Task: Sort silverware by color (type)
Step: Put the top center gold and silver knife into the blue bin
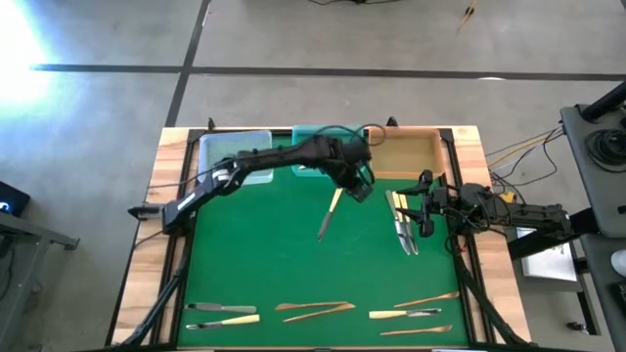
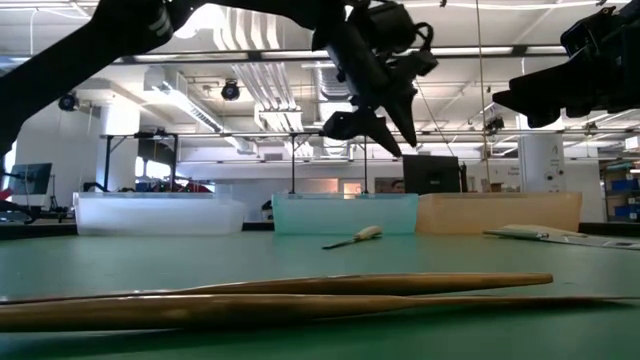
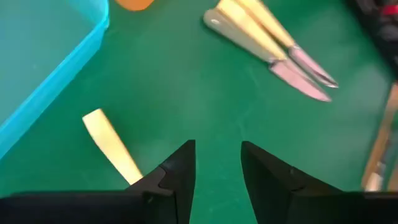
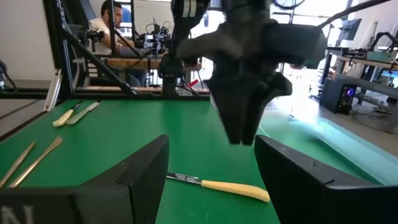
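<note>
Hovering above the mat, the left claw (image 1: 360,186) has its fingers (image 3: 177,177) parted with only bare green between them; it holds nothing. A cream knife (image 1: 330,215) lies flat on the mat directly below and just beside the fingertips, untouched, its handle end passing under one finger in the left wrist view. Beyond the claw, toward the table's far edge, stand three trays, the teal tray (image 1: 308,137) nearest it. Off to its outer side a small bunch of two cream-handled knives (image 1: 403,225) and one grey-handled knife lies together near the right claw (image 1: 427,203), which waits over them with fingers spread wide and empty. More silverware (image 1: 313,311), wooden, cream and silver, sits in a row well away along the near edge.

Judging by this, the step in hand is picking the cream knife up for sorting, though it may equally have just been set down. A next move would call for lowering the claw, centring the thin handle between the fingers and closing low enough to catch so flat a piece.
</note>
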`<state>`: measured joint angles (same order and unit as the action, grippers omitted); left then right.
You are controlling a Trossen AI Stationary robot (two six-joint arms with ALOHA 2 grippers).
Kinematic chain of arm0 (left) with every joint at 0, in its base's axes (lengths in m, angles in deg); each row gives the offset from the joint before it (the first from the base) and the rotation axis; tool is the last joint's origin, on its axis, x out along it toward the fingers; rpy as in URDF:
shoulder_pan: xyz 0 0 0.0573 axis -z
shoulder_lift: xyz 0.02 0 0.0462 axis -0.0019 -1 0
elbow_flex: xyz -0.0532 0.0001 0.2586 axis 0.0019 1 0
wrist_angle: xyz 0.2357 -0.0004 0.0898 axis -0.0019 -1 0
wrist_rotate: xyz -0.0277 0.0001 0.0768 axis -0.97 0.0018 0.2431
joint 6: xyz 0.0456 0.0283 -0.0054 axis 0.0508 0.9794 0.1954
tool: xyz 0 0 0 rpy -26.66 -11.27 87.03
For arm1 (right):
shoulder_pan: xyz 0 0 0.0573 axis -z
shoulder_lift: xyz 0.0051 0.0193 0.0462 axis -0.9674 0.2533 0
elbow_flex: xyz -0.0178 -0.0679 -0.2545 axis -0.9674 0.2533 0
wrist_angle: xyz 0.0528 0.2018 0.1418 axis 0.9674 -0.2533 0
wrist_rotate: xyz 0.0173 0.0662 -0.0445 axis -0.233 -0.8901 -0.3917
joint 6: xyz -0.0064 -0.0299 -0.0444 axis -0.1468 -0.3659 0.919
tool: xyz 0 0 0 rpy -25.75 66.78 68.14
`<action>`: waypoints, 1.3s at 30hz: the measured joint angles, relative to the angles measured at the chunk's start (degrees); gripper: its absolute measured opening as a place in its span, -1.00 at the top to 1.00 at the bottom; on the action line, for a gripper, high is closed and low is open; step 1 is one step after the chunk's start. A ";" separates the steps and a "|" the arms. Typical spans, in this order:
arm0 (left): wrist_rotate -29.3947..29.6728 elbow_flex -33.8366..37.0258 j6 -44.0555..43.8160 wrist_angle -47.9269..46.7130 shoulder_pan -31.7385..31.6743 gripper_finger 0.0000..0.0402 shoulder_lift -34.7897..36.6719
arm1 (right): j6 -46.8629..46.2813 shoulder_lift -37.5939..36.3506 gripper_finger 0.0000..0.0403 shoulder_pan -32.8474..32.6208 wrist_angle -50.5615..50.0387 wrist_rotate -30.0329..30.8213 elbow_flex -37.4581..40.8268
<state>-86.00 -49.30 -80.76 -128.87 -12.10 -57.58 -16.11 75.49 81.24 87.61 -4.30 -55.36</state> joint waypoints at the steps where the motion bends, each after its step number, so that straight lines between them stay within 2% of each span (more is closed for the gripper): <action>1: 2.19 0.00 -0.69 0.01 0.35 0.45 -0.14 | -0.02 0.00 -0.15 0.00 -0.02 0.00 0.00; 4: 7.29 0.00 -2.42 -1.64 0.84 0.45 -0.39 | -0.02 0.00 -0.15 0.00 0.00 0.00 0.00; 7: 9.58 0.80 -5.70 -4.33 0.92 0.45 -0.82 | -0.01 0.00 -0.15 0.00 -0.03 0.00 0.00; 21: 9.95 1.07 -9.91 -5.29 1.60 0.45 -6.29 | -0.02 0.00 -0.15 0.00 -0.22 0.00 -0.07; 26: 13.16 1.07 -10.76 -5.80 1.49 0.45 -7.90 | -0.02 0.00 -0.15 0.00 -0.24 0.02 -0.07; 33: 14.38 1.00 -10.86 -6.16 1.47 0.44 -10.38 | -0.02 0.00 -0.15 0.00 -0.28 0.01 -0.09; 39: 13.39 0.10 -11.46 -6.80 1.60 0.45 -13.36 | -0.02 -0.02 -0.15 -0.01 -0.32 0.07 -0.09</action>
<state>-72.61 -49.20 -92.22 -135.67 -10.50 -70.93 -16.13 75.46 81.23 87.29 -4.24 -55.44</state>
